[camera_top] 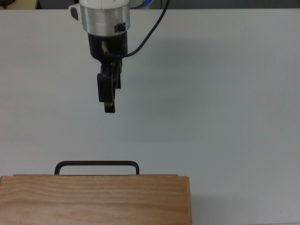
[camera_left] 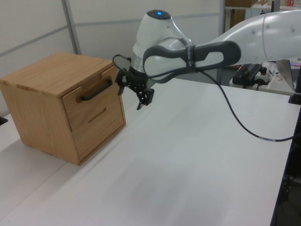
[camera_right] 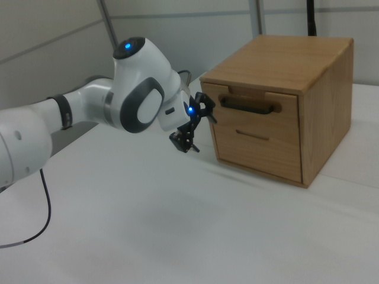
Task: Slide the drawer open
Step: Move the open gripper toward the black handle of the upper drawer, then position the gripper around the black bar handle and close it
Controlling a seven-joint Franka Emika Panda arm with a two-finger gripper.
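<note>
The drawer (camera_left: 90, 98) sits shut in the upper front of a light wooden cabinet (camera_left: 47, 113); its flat panel lies flush with the cabinet face, and its long thin black handle (camera_left: 96, 90) runs across the panel. Below it the front carries a second panel with a narrow slot (camera_left: 97, 114). In the top view the handle (camera_top: 96, 164) juts out from under the cabinet's grained top slab (camera_top: 93, 199) at the near edge, towards the top view's left. In the right view the cabinet stands on the right view's right, the drawer (camera_right: 254, 112) facing my arm.

My pincer (camera_left: 133, 92) hangs in the air in front of the handle, near it but not touching, pointing mostly down and tilted a little toward the drawer front. Its fingers (camera_left: 146, 97) are spread, with nothing between them. In the top view the pincer (camera_top: 108, 96) is stacked into one dark shape, tilted toward the handle and apart from it.

My white arm (camera_left: 202, 44) reaches in from the left view's right, a black cable (camera_left: 235, 120) trailing below it. The white tabletop (camera_left: 188, 160) carries the cabinet.
</note>
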